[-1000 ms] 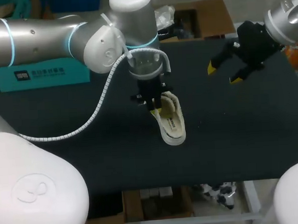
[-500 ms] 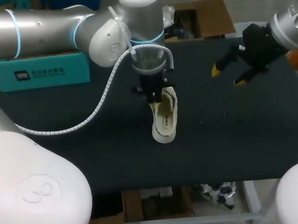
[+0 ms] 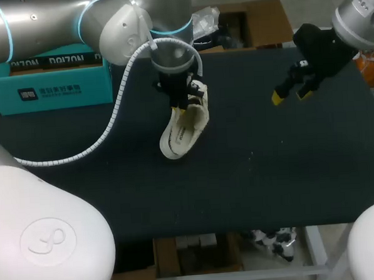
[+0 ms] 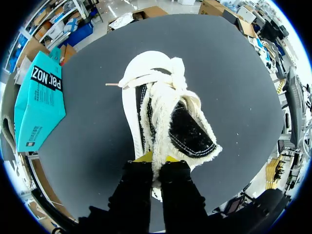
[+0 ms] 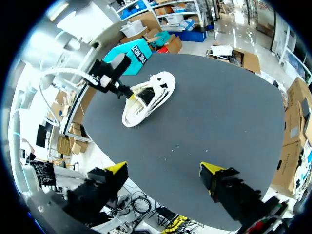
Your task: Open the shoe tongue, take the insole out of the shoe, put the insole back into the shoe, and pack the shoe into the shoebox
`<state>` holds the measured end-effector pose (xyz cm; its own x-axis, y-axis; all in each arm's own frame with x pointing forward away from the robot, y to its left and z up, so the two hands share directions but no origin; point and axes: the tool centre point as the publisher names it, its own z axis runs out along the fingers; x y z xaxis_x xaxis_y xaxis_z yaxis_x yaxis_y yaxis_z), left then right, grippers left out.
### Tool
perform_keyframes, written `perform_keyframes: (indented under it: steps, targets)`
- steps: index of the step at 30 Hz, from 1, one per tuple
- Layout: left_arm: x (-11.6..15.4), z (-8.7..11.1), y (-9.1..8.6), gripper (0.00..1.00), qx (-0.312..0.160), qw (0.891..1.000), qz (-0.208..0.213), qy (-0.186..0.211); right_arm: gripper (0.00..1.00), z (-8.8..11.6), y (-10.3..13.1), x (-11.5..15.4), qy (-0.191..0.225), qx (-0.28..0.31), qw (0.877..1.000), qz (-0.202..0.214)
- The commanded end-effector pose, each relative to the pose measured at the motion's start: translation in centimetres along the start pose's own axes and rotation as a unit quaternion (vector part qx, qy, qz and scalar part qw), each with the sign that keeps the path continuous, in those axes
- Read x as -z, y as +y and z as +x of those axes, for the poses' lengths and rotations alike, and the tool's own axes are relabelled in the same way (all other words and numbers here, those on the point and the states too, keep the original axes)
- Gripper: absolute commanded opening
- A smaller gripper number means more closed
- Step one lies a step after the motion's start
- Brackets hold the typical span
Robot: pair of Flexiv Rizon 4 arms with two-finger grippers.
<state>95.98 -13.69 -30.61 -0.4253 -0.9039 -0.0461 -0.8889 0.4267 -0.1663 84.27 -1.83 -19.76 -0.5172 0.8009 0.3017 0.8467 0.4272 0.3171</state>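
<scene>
Shoe: mid-table, a little left of centre, with the side rim of the opening in the left gripper and the heel toward the near edge. Whether the toe touches the table cannot be told.
Room: a wide stretch of table lies between the near edge and the shoe, and another between the shoe and the right edge.
Left gripper: clamped on the shoe's fleecy side rim, fingers pointing down.
Left arm: comes in from the far left, wrist vertical over the shoe.
Right gripper: fingers wide apart, holding nothing, over the far right of the table.
Shoebox: teal, at the far left edge, well apart from the shoe.
</scene>
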Motion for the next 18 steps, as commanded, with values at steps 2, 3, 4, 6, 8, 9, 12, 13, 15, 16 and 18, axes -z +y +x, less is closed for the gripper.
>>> perform_keyframes:
  steps: [2,3,4,6,8,9,12,13,15,16,18]
  targets:
    - [3.1,-0.9,1.2,0.00,-0.177,0.969,0.102,-0.137,1.00,0.1,0.7,0.1,-0.012,0.139,0.988,0.063]
    - [3.7,-1.1,1.5,0.00,-0.183,0.964,0.117,-0.152,1.00,0.1,0.7,0.1,-0.012,0.139,0.988,0.063]
    - [4.2,-1.3,1.8,0.00,-0.190,0.960,0.128,-0.158,1.00,0.1,0.7,0.1,-0.012,0.139,0.988,0.063]
    - [5.3,-1.7,1.9,0.00,-0.204,0.955,0.145,-0.161,1.00,0.1,0.7,0.1,-0.012,0.139,0.988,0.063]
    - [6.1,-1.9,1.5,0.00,-0.205,0.952,0.151,-0.170,1.00,0.1,0.7,0.1,-0.012,0.139,0.988,0.063]
    - [6.6,-2.2,1.2,0.00,-0.208,0.951,0.154,-0.168,1.00,0.1,0.7,0.1,-0.012,0.139,0.988,0.063]
    - [7.6,-2.9,0.4,0.00,-0.221,0.945,0.172,-0.171,1.00,-0.1,0.9,0.1,-0.010,0.182,0.982,0.044]
    - [8.0,-3.3,0.2,0.00,-0.224,0.942,0.177,-0.177,1.00,-0.6,0.9,0.1,-0.006,0.191,0.981,0.028]
    - [8.6,-4.1,-0.3,0.00,-0.236,0.937,0.187,-0.180,1.00,-1.4,0.9,-0.1,-0.012,0.252,0.968,0.006]
    - [8.9,-4.7,-0.6,0.00,-0.244,0.932,0.193,-0.185,1.00,-1.9,0.9,-0.2,-0.014,0.258,0.966,0.000]
    - [9.4,-6.0,-1.1,0.00,-0.259,0.924,0.203,-0.193,1.00,-2.6,0.9,-0.4,-0.033,0.309,0.950,-0.012]
